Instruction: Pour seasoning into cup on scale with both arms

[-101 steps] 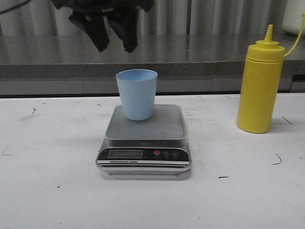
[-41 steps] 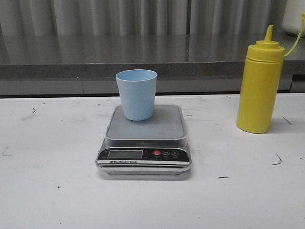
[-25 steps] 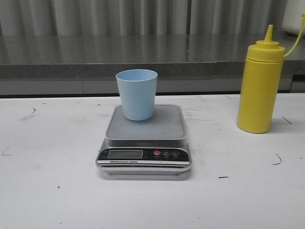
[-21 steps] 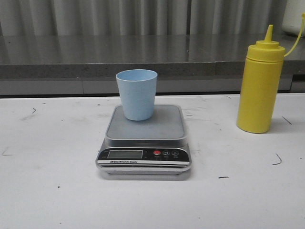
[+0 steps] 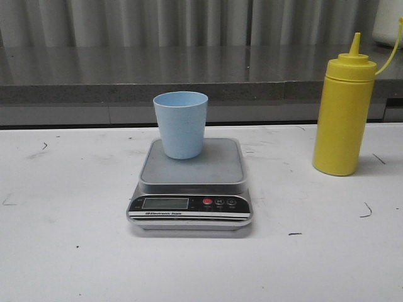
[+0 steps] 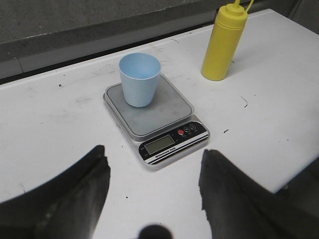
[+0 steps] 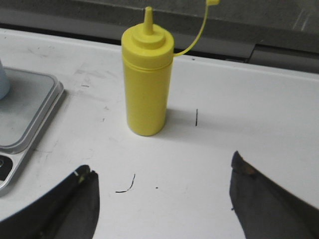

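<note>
The pale blue cup [image 5: 181,124] stands upright on the back of the scale's silver platform [image 5: 201,171], in the middle of the white table. The yellow seasoning bottle [image 5: 343,110] stands upright on the table to the right of the scale, apart from it. No gripper shows in the front view. In the left wrist view my left gripper [image 6: 154,164] is open and empty, held high above the table on the near side of the scale [image 6: 164,115] and cup [image 6: 139,79]. In the right wrist view my right gripper [image 7: 162,174] is open and empty, well short of the bottle [image 7: 147,74].
A grey counter ledge [image 5: 189,75] runs along the back of the table [image 5: 63,251]. The bottle's thin yellow strap [image 7: 197,30] arcs out from its cap. The scale's display [image 5: 165,203] and red button [image 5: 207,202] face the front. Small dark marks dot the table.
A black gripper that hung over the cup at the top of the front view 2.4 s ago has left that view. Cup, scale and bottle have not moved.
</note>
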`<action>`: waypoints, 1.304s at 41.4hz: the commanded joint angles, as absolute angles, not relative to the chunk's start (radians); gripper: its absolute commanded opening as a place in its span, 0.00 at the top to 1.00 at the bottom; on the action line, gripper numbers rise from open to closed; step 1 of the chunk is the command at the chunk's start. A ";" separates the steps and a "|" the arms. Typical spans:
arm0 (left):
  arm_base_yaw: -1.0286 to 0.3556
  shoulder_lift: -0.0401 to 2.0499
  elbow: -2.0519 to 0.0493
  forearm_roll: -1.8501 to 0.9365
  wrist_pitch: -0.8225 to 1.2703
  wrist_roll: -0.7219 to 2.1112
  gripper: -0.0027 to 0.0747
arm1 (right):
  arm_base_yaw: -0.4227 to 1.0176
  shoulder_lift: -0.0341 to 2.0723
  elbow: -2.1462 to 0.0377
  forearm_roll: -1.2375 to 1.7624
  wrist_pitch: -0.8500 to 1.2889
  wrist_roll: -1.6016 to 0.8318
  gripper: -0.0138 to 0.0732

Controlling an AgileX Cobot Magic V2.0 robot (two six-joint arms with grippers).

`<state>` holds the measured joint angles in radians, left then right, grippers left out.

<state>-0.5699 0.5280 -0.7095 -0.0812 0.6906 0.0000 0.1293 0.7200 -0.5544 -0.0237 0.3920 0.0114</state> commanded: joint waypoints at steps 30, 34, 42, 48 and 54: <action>-0.576 0.530 -0.736 -0.094 0.611 0.000 0.45 | 0.203 1.390 -0.581 -0.017 -0.163 0.000 0.12; -0.576 0.530 -0.736 -0.094 0.611 0.000 0.45 | 0.202 1.469 -0.581 0.006 -0.276 0.000 0.12; -0.576 0.530 -0.736 -0.094 0.611 0.000 0.45 | 0.200 1.624 -0.581 0.080 -0.537 0.000 0.12; -0.576 0.530 -0.736 -0.094 0.611 0.000 0.45 | 0.200 1.697 -0.581 0.088 -0.719 0.000 0.12; -0.576 0.530 -0.736 -0.094 0.611 0.000 0.45 | 0.200 1.745 -0.581 0.094 -0.891 0.000 0.12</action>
